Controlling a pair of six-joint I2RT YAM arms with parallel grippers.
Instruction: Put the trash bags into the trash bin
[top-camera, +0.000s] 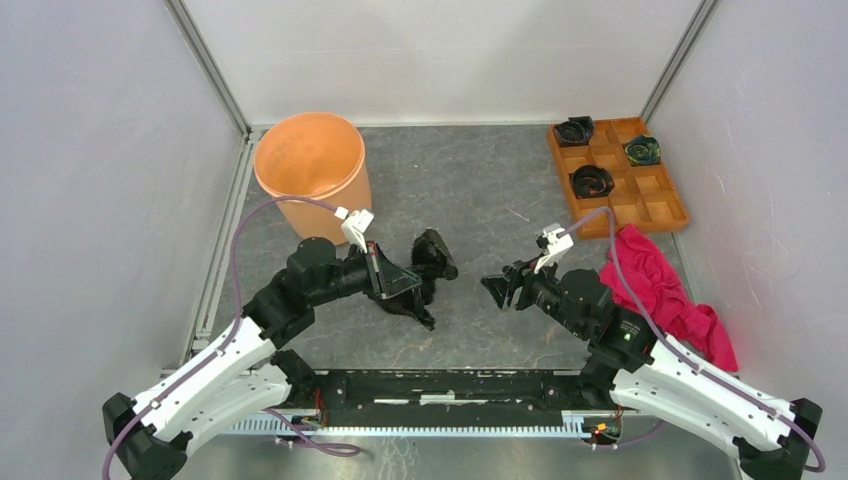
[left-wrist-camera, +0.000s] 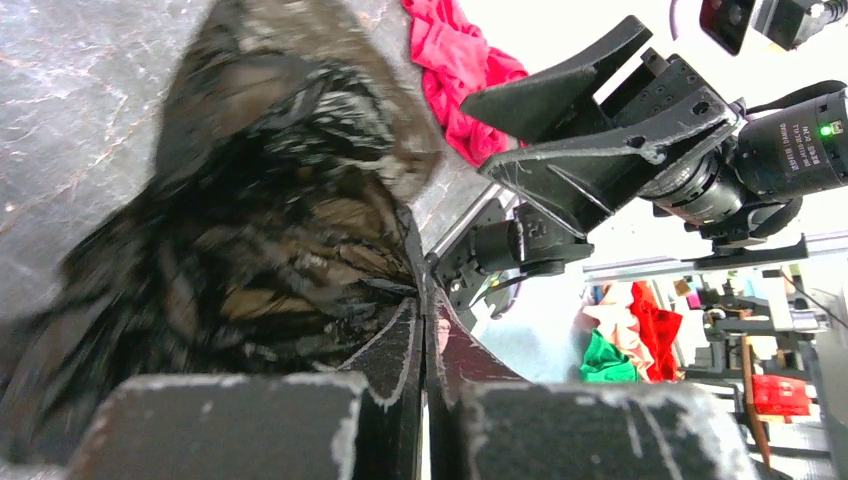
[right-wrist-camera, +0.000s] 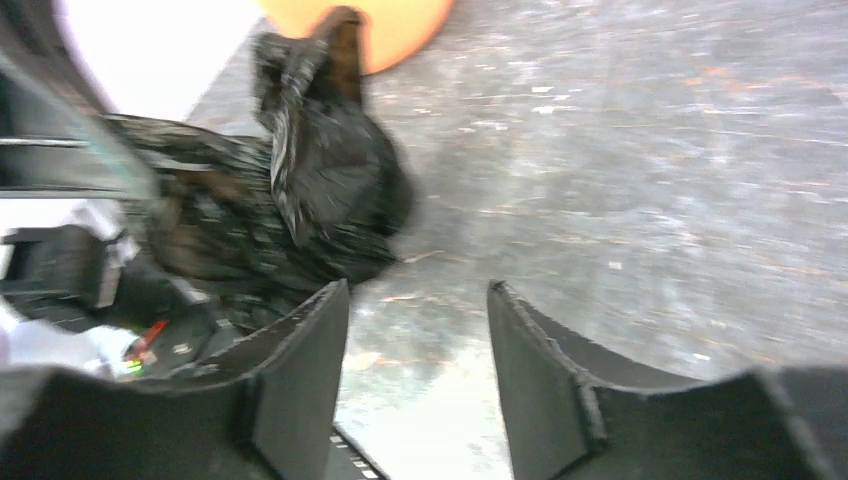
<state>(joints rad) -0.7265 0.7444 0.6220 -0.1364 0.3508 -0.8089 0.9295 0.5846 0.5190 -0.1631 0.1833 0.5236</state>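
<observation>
The black crinkled trash bag (top-camera: 428, 262) hangs bunched above the grey table, in front of and to the right of the orange trash bin (top-camera: 310, 165). My left gripper (top-camera: 392, 282) is shut on the bag's near edge; in the left wrist view the film (left-wrist-camera: 270, 220) bunches up against the closed fingertips of the gripper (left-wrist-camera: 425, 292). My right gripper (top-camera: 502, 290) is open and empty, a little to the right of the bag and pointing at it. The right wrist view shows the gripper (right-wrist-camera: 418, 300) over bare table, with the bag (right-wrist-camera: 310, 200) ahead on the left and the bin (right-wrist-camera: 395, 25) behind it.
An orange-brown compartment tray (top-camera: 650, 195) with small black rolls (top-camera: 592, 181) stands at the back right. A pink-red cloth (top-camera: 665, 290) lies to the right of my right arm. Enclosure walls surround the table on the left, back and right.
</observation>
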